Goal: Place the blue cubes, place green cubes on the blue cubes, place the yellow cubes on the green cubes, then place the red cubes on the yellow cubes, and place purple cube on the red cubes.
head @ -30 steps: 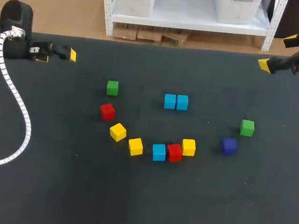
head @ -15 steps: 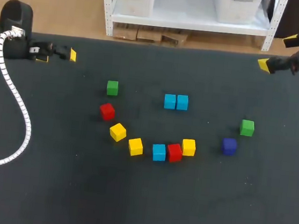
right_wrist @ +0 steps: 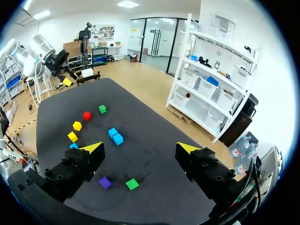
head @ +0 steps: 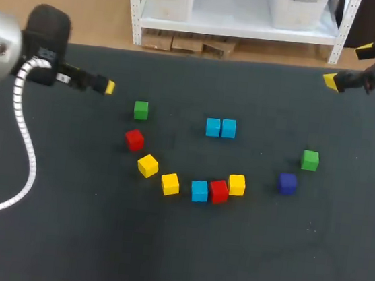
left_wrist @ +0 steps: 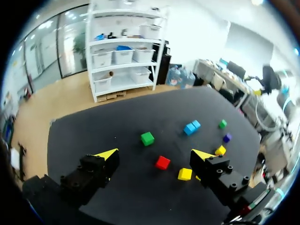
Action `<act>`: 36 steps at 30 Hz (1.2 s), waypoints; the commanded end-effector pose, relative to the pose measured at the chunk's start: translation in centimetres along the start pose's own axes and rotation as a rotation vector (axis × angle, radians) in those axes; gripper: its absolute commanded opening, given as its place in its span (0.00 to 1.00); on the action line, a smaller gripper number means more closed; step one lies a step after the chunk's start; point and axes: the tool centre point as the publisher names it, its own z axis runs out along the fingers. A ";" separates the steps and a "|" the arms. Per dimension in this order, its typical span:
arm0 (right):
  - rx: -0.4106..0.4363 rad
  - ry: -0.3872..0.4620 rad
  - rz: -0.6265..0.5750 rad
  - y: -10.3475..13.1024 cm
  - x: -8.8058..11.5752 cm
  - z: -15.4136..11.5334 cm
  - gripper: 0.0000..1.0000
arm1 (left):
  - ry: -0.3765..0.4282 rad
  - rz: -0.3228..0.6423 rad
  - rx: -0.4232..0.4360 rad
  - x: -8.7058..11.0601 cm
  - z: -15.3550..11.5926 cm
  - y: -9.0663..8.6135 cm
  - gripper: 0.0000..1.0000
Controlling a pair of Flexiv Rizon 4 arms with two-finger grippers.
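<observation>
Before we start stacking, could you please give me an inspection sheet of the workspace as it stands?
Surface: dark table; no cube stacked yet.
Job's things: blue pair side by side, touching; third blue cube, red cube and right yellow cube close together in a row; middle yellow cube; left yellow cube; left red cube; left green cube; right green cube; purple cube.
Clutter: nothing seen.
Tools: left tool open, empty, over the table's left part; right tool open, empty, by the far right corner.
Cables: white ribbed hose from the left arm hangs in the air.
Surroundings: nothing seen reaching over the table.
</observation>
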 end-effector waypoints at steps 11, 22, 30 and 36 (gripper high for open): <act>0.028 -0.002 0.001 0.3 0.1 0.0 1.00 | 0.438 0.703 -0.055 0.6 7.2 -8.6 1.00; 0.028 -0.002 0.001 0.3 0.1 0.0 1.00 | 0.509 0.942 0.026 4.0 11.7 -10.8 1.00; 0.028 -0.002 0.001 0.3 0.1 0.0 1.00 | 0.498 1.093 0.191 6.2 13.3 -11.4 1.00; 0.028 -0.002 0.001 0.3 0.1 0.0 1.00 | 0.548 1.158 0.264 7.2 13.6 -13.1 1.00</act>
